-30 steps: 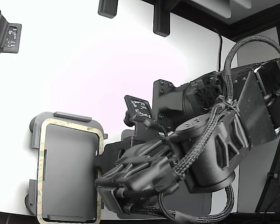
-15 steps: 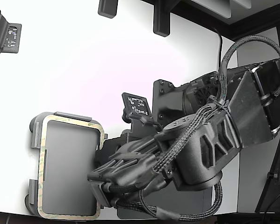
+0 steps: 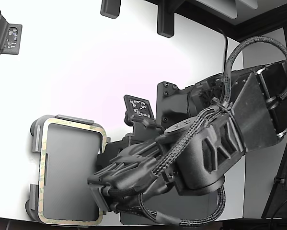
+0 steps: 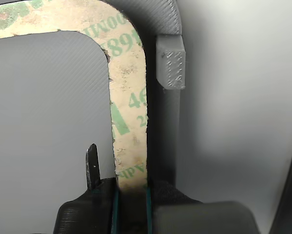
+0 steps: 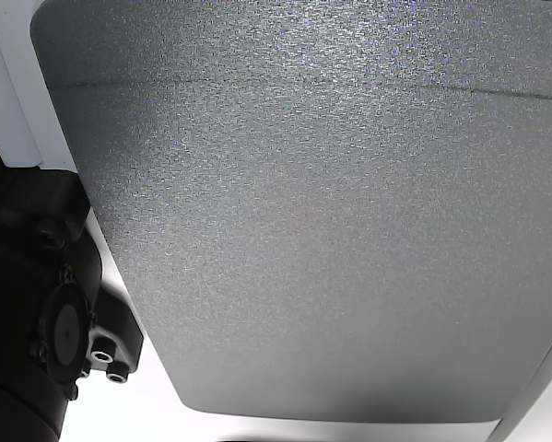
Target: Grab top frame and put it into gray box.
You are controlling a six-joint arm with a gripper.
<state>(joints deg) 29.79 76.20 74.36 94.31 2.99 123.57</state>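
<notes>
The top frame [image 3: 43, 163], a thin tan-olive speckled ring with an open centre, lies on the gray box [image 3: 74, 119], a light gray tray at the lower part of the exterior view's left. My gripper [image 3: 101, 191] is at the frame's long side nearest the arm. In the wrist view the frame's strip [image 4: 128, 97], with green print on it, runs between my gripper's [image 4: 131, 209] two pads, which are shut on it. A raised tab of the tray [image 4: 171, 63] stands just beside the strip. The frame's outline lines up closely with the tray's rim.
A darker gray flat mat [image 3: 196, 208] lies under the arm and fills the other view [image 5: 331, 212]. A second black device [image 3: 4, 33] sits at the exterior view's upper left. Two dark brackets [image 3: 165, 21] stand at the table's far edge. A tag plate [image 3: 140, 108] rides on the arm.
The arm has swung toward the exterior view's left and the frame has shifted up that view with it, from overhanging the tray's near end to lining up with the tray.
</notes>
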